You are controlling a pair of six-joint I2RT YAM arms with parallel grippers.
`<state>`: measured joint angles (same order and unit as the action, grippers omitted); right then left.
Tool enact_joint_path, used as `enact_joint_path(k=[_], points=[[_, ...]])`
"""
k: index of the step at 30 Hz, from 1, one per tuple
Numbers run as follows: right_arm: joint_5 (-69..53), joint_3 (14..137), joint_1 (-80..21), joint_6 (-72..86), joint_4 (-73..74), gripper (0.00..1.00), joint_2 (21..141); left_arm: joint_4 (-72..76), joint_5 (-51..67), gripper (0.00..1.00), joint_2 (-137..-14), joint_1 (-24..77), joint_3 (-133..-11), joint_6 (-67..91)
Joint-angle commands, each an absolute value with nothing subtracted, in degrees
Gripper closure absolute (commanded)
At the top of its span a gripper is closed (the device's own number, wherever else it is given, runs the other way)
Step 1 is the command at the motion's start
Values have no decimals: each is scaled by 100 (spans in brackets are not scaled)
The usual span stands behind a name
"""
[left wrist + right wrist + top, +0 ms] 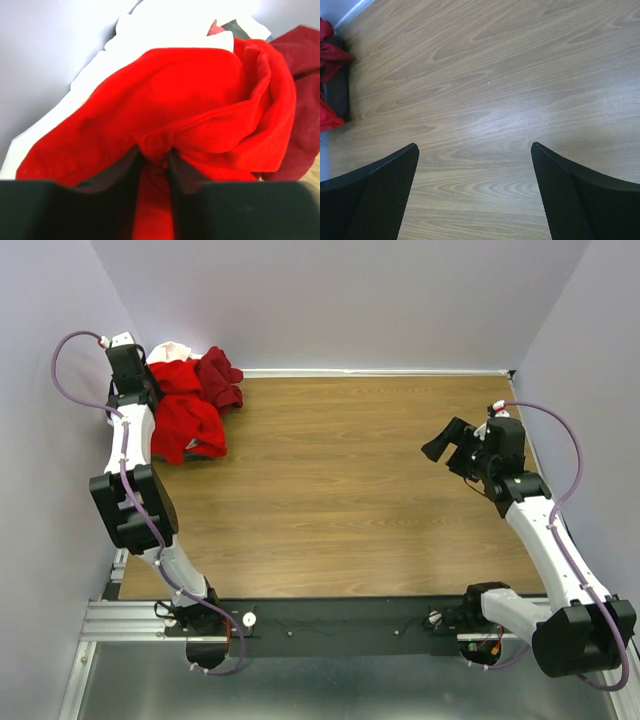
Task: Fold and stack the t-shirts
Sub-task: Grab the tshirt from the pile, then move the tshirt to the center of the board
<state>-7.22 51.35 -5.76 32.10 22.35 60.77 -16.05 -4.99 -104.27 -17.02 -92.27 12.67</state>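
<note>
Entry: red t-shirt point(185, 420), heaped with white t-shirt point(172, 348) and maroon t-shirt point(222, 378) at the far-left corner of the table point(350, 500). One fold is clamped by the left gripper point(152, 156), presumably for separation. The right gripper point(474, 146) is held spread, unoccupied.

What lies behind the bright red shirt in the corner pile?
A white shirt shows behind the bright red shirt, with a maroon shirt beside it. How far the white one extends underneath is covered.

Evenly, softly lit from above, with faint shadows only. Blown out on the white t-shirt point(175, 25); blurred on the near fingers point(117, 172).
</note>
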Motion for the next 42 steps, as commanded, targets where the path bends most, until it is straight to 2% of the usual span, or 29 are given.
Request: enact_joint_path(k=[1, 2, 3, 12, 22, 32, 42], points=[[-668, 5150, -562, 3182, 2110, 0, 6179, -1432, -554, 88, -10477, -1652, -9343, 1195], [-651, 5150, -554, 3173, 2101, 0, 6196, -1467, -536, 97, -10450, -1652, -9395, 1230], [-650, 5150, -554, 3173, 2101, 0, 6214, -1503, -536, 100, -10424, -1652, -9422, 1257], [-659, 5300, -562, 3155, 2031, 0, 6451, -1661, -282, 100, -9774, -1644, -10334, 1879], [-721, 5546, -554, 3217, 1969, 0, 6680, -1153, 676, 100, -9527, -1644, -11679, 2926], [-896, 5686, -554, 3305, 1907, 0, 6812, -212, 1722, 100, -10273, -1652, -13744, 3980], [-1054, 5766, -554, 3261, 1898, 0, 6803, 1230, 1811, 100, -10266, -1644, -13798, 4166]])
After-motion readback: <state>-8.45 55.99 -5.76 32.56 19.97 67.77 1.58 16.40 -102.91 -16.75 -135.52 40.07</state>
